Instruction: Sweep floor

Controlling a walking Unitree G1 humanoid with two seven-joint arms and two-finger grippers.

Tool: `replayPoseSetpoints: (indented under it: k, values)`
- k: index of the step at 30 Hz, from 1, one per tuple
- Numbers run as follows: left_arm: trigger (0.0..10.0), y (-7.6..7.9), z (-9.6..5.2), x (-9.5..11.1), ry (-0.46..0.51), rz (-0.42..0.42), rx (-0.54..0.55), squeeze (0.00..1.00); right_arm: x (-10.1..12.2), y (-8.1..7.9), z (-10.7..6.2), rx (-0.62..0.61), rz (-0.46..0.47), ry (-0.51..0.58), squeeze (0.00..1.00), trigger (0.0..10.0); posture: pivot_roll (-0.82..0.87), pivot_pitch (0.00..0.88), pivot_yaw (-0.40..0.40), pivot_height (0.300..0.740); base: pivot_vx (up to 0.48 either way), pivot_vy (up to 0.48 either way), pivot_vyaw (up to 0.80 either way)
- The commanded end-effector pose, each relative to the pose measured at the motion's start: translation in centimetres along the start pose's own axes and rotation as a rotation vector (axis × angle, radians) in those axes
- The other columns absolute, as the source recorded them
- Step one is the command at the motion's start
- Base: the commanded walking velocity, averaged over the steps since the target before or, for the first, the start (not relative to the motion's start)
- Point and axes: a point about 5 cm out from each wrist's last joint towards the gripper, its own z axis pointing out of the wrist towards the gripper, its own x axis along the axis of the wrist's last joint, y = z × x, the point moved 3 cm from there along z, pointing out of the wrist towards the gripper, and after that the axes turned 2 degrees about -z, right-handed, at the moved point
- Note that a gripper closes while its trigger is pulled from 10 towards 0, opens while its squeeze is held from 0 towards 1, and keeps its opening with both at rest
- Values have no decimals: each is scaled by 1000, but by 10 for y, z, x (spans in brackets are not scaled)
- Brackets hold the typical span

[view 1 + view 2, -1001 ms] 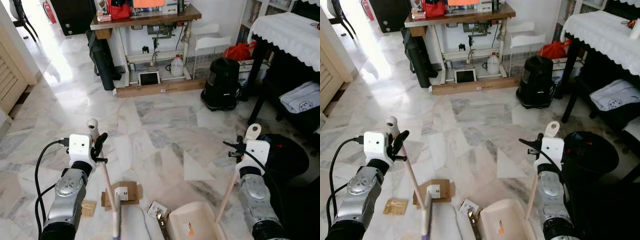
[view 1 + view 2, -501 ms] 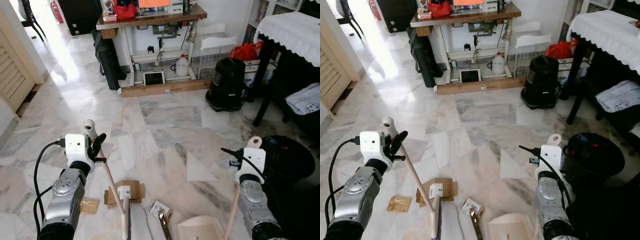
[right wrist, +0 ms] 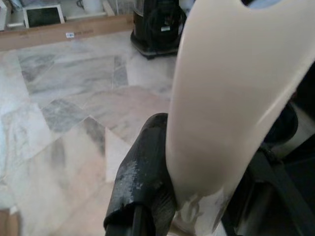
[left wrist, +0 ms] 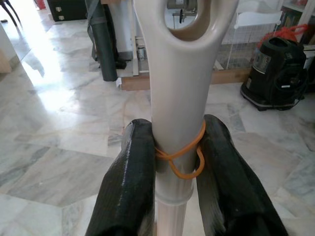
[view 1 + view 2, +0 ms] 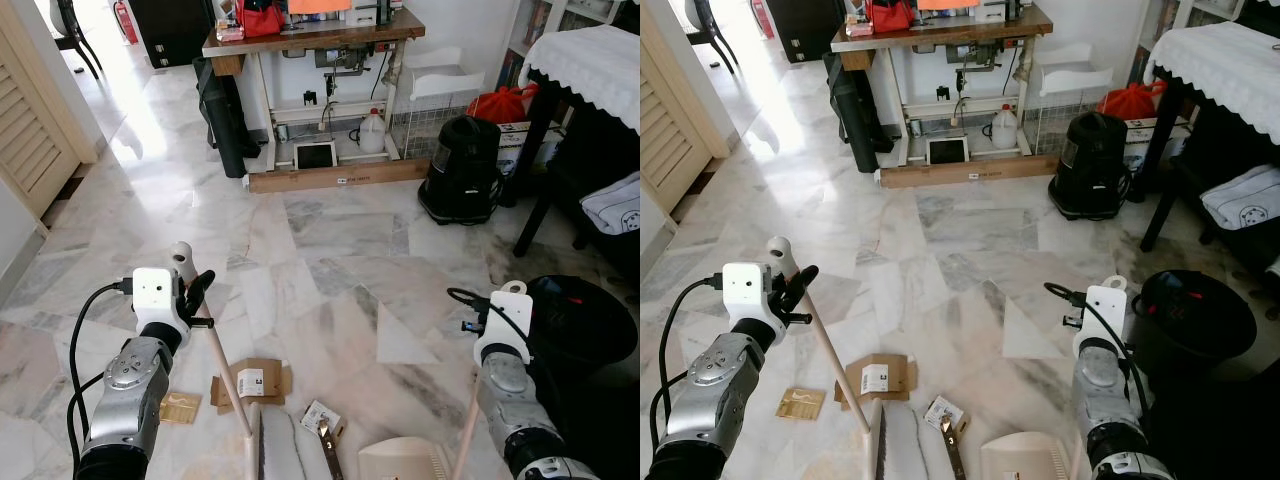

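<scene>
Down on the marble floor (image 5: 330, 250), scraps lie close in front of the robot: a piece of cardboard (image 5: 252, 381), a tan wrapper (image 5: 180, 408) and a small packet (image 5: 318, 416). The left gripper (image 4: 174, 162) is clamped on the broom (image 5: 222, 370) just below its pale handle cap, where an orange rubber band (image 4: 184, 160) wraps the shaft; the stick slants down to the bristles beside the cardboard. The right gripper (image 5: 500, 335) grips the dustpan handle (image 3: 231, 98) near its top, one black finger pressed against the cream plastic, and the dustpan (image 5: 405, 462) sits low on the floor just right of the packet.

Both tools look light and stiff, so they should swing easily, though a hold this high gives little leverage at the bristles. Smooth plastic may twist between the fingers; the band probably helps there. Cardboard and wrappers are flat and light, likely to slide on polished stone or slip under the pan's lip.
</scene>
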Motion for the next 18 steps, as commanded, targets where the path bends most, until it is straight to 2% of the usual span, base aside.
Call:
replayPoseSetpoints:
  k: [1,12,16,18]
  values:
    - [10000,-4,1,11,29,5,4,0,-21,-12,-4,46,78,-143,0,10000,95,3,79,740,0,0,0]
    - [10000,0,2,10,18,-4,-16,0,-18,-22,-1,148,74,-268,0,10000,96,3,80,740,0,0,0]
    - [10000,0,3,10,18,-3,-18,0,1,-18,3,122,63,-180,0,10000,94,3,81,740,0,0,0]
    - [10000,1,3,10,21,-3,-18,0,19,-14,5,91,78,-66,0,10000,94,3,81,740,0,0,0]
